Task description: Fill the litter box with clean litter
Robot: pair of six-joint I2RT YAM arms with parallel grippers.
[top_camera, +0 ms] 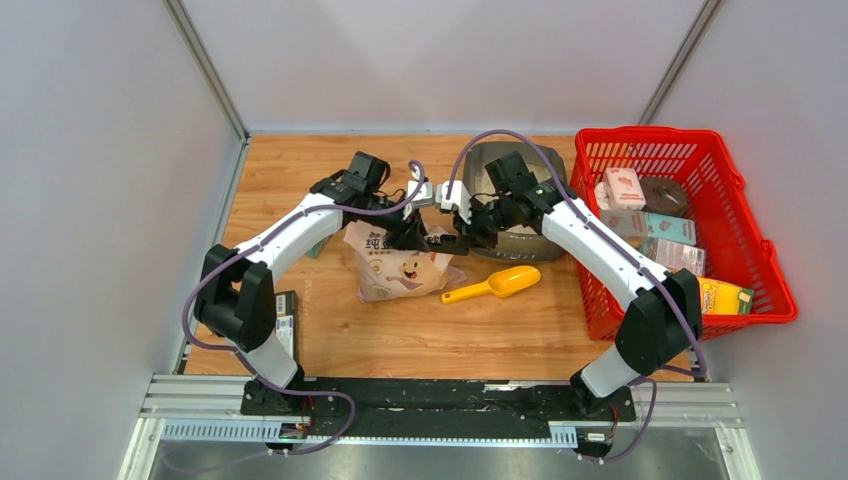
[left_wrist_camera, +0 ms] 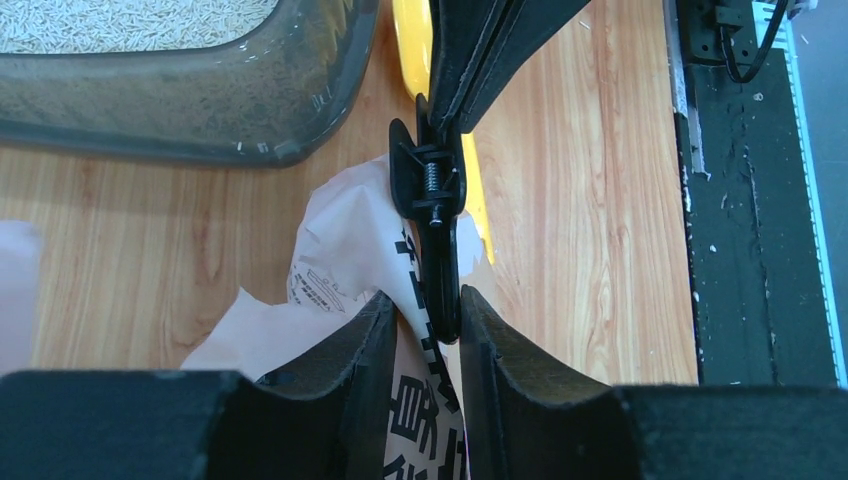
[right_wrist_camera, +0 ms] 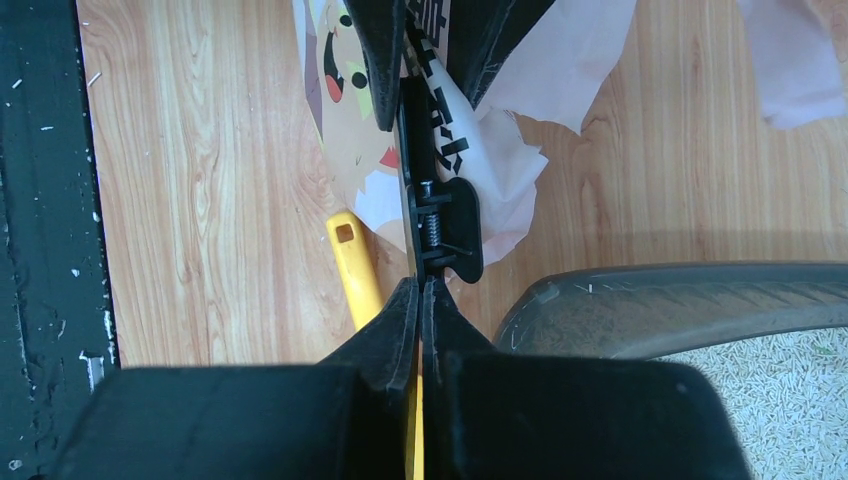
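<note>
- The dark grey translucent plastic litter box [left_wrist_camera: 200, 110] is sitting at the far middle of the wooden table [left_wrist_camera: 600, 250]. Pale beige-white granules of clean litter [left_wrist_camera: 130, 25] are covering its floor.
- The step in hand, I judge, is working the black spring clip [left_wrist_camera: 428, 190] on the folded top of the pink-white printed plastic bag with a cartoon cat [top_camera: 400, 270], which is lying just beside the box. I cannot tell whether this is opening or resealing.
- The left claw [left_wrist_camera: 428, 300] is part open around the bag's top, with the clip's long arm between its fingers.
- The right claw [right_wrist_camera: 420, 295] is pressed together, its tips touching the clip's spring end.
- The next move is calling for a steady hold on the bag while the clip is being levered or slid.
</note>
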